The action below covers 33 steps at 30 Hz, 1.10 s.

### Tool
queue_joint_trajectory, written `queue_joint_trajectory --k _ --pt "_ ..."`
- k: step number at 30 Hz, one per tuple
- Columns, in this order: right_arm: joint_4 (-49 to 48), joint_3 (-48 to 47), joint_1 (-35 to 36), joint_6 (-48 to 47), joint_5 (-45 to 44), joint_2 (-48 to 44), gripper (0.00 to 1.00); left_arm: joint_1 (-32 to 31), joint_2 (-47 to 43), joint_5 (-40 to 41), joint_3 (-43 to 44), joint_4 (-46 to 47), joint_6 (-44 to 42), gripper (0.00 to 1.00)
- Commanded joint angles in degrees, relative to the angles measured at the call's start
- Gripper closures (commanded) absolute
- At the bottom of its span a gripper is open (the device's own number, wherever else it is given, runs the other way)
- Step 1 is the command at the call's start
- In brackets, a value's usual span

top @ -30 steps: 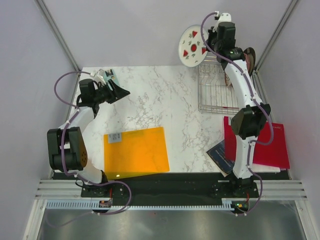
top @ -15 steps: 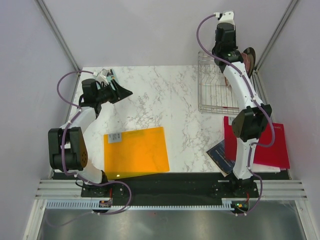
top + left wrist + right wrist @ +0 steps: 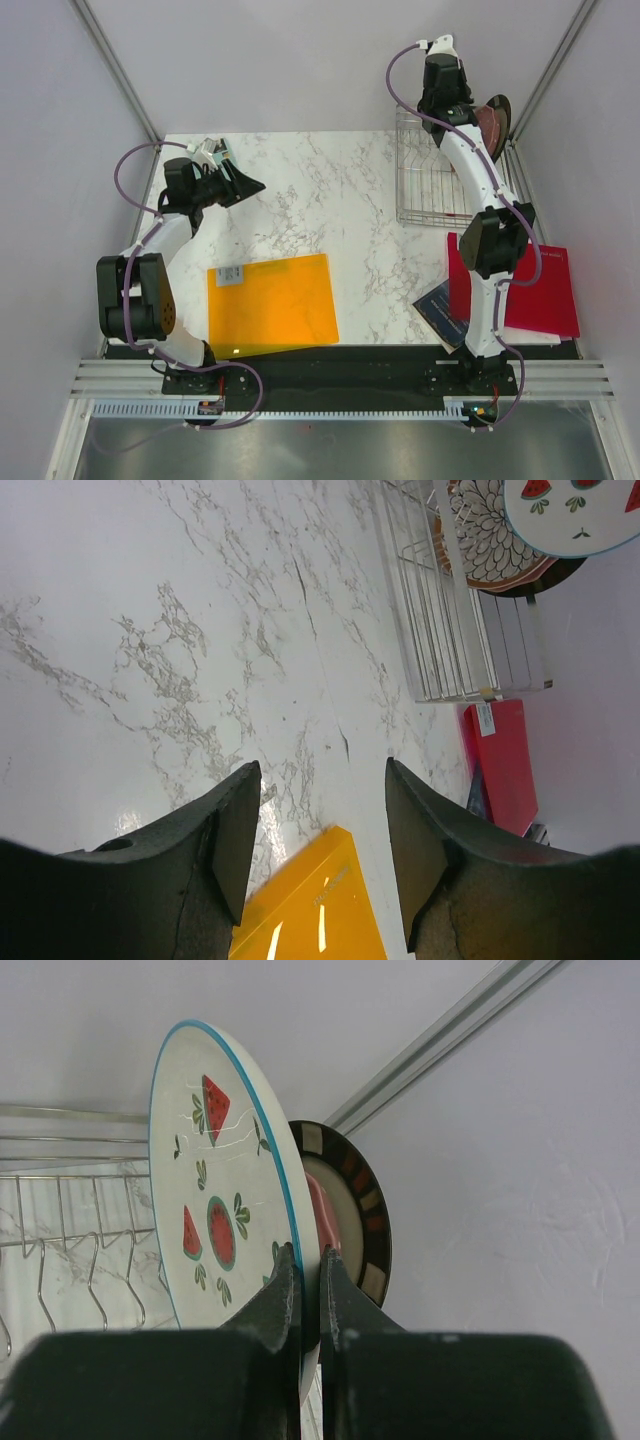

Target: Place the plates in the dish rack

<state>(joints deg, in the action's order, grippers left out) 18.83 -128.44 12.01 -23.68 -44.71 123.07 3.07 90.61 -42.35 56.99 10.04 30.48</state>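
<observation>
- One marble tabletop is carrying the wire dish rack at its far right corner, with the rack's long axis running near to far.
- The watermelon plate is being held upright on edge at the rack's far end, its painted face turning away from the dark-rimmed plate just behind.
- The right hand is pinching its rim.
- The left hand is hovering half spread, gripping nothing.

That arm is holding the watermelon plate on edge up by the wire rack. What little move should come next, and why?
Probably lower it straight down into a free slot. The right gripper is shut on the watermelon plate, which is upright over the dish rack, just in front of the dark-rimmed plate standing behind it.
</observation>
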Motion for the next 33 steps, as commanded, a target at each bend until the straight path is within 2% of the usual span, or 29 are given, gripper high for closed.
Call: queue_joint_trajectory --k 1,19,30,32,33 --pt "-6.5 -1.3 0.1 -1.9 -3.3 -0.8 1.0 0.0 0.4 -0.4 -0.1 2.5 0.6 0.41" --pt "-3.2 -2.7 0.0 3.6 -3.4 5.5 1.0 -0.1 0.4 0.6 -0.1 0.9 0.7 0.41" --pt "-2.0 0.7 -0.1 4.3 -3.7 7.9 1.0 -0.4 1.9 0.7 1.5 -0.8 0.3 0.41" --pt "-1.5 1.0 -0.1 4.3 -4.1 8.0 0.97 -0.4 2.2 0.7 1.8 -0.9 0.1 0.41" --pt "-1.4 1.0 -0.1 4.3 -4.1 7.8 0.91 -0.4 2.2 0.7 1.9 -0.9 0.2 0.41"
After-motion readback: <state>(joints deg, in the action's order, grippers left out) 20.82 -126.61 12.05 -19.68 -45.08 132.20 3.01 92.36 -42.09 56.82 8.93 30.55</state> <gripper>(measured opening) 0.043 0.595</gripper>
